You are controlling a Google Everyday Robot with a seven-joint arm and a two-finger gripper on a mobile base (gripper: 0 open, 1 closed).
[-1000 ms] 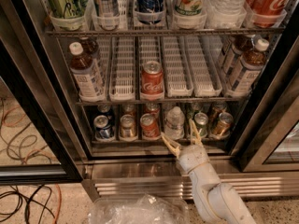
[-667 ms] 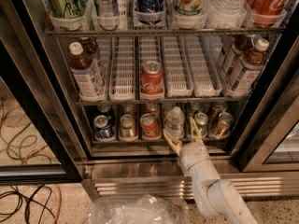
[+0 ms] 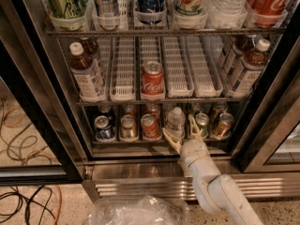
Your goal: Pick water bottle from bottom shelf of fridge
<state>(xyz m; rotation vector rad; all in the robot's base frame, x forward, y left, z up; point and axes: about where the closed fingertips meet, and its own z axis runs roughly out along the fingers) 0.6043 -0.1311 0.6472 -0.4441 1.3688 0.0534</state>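
Note:
The water bottle (image 3: 176,121) is a small clear ribbed bottle with a white cap. It stands at the front of the bottom shelf (image 3: 154,142) of the fridge (image 3: 37,102), between a red can and a green can. My gripper (image 3: 182,131) reaches up from the lower right. It is open, with one pale finger (image 3: 171,140) at the bottle's lower left and the other (image 3: 194,125) at its right. The fingers flank the bottle's base; contact is unclear.
Several cans (image 3: 126,127) line the bottom shelf. A lone red cola can (image 3: 152,81) and brown tea bottles (image 3: 86,74) stand on the rack above. The steel louvred base (image 3: 140,186) is below. Clear plastic wrap (image 3: 136,211) and cables (image 3: 23,200) lie on the floor.
My gripper has moved forward a little, so its fingers now sit on either side of the water bottle's base.

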